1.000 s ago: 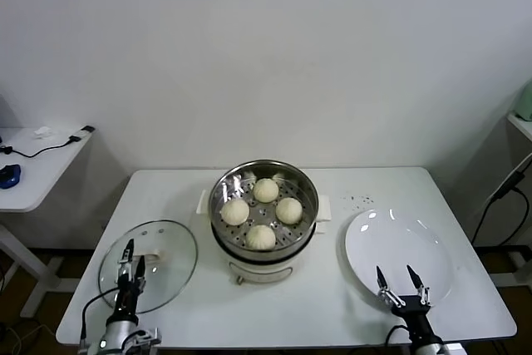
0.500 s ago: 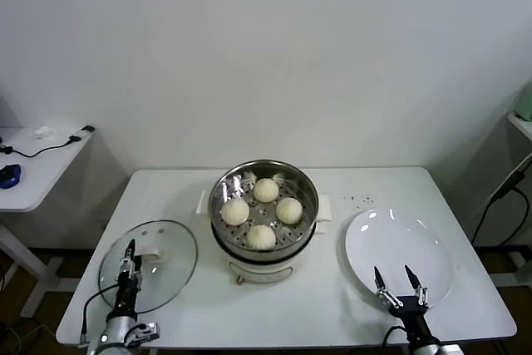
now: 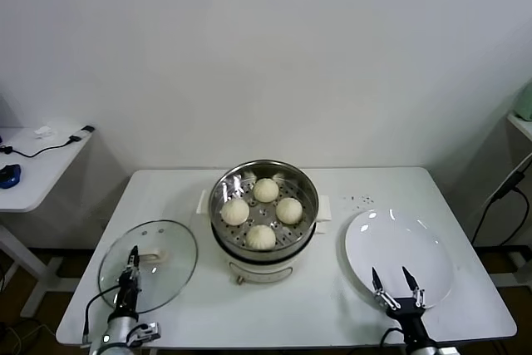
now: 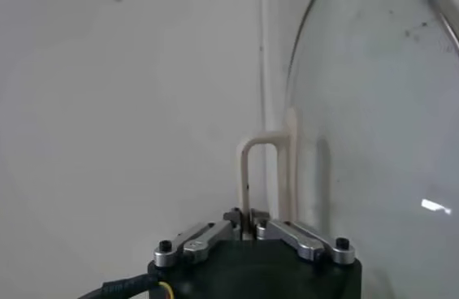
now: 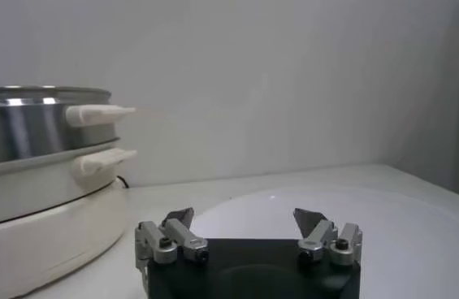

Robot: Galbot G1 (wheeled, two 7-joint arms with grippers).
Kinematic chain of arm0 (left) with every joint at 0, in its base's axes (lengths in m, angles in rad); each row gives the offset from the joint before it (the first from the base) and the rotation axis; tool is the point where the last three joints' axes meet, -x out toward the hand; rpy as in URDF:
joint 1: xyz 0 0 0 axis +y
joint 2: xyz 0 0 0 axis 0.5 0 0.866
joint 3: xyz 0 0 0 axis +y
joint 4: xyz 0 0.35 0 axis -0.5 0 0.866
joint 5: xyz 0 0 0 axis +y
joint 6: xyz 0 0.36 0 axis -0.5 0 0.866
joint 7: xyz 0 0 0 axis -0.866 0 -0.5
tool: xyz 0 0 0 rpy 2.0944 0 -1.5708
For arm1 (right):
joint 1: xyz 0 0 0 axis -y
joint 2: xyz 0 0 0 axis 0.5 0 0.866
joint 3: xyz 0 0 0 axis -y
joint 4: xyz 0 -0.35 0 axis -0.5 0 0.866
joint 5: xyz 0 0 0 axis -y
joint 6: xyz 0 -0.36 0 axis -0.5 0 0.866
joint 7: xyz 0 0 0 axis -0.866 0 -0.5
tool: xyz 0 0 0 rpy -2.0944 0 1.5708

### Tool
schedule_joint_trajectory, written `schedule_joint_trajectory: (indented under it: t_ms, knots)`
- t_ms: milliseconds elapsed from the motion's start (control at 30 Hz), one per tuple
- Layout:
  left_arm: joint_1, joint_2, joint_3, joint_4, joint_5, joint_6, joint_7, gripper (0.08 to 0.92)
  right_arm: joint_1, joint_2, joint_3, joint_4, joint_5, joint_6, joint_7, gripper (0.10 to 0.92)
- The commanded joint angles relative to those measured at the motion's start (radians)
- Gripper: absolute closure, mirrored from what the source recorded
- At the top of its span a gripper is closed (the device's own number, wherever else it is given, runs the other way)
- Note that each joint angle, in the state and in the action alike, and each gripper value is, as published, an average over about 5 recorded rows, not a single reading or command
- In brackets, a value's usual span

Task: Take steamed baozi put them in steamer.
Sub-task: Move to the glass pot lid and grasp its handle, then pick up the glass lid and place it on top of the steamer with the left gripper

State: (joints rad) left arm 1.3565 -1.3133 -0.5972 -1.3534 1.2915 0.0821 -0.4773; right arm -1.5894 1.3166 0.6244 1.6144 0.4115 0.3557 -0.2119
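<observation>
Right claw: we see the right claw released, its two dark fingers spread wide and grasping nothing. It hangs low over the near edge of the flat round white plate, at the near right of the desk. We judge this a parked pose, since the plate carries nothing to pick.

Left claw: the left claw is closing, its fingers drawing together around the lid's handle. It sits at the near edge of the round clear glass lid, which lies flat on the desk with its white loop handle between the fingertips in the left wrist view. We judge the lid laid aside to leave the pot open from above.

Task objects: the four small round pale cream steamed baozi all rest on the perforated tray inside the round shiny stainless-steel steamer on its white electric base. They are spaced in a diamond, near each other, none stacked.

Task status: we judge the loading complete, as no bun remains on the plate or the desk.

Desk: the white rectangular desk carries lid, steamer and plate in a row, left to right. A few dark specks lie behind the plate.

Writing: we can read no brand, label or text on any item.
</observation>
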Motion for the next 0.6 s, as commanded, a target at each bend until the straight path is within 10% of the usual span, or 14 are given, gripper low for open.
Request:
schedule_joint_trajectory:
  t_ms: [33,600]
  knots:
    - [0.028,-0.003,-0.025,-0.114,-0.039,-0.025,-0.003,0.849,-0.004,0.004,-0.001,0.0,-0.005,0.009,-0.001,0.203]
    - [0.115,0.29,-0.089,-0.646,-0.341,0.132,0.387,0.861,-0.031,0.003,0.003,0.024,-0.026,0.006,0.016,0.203]
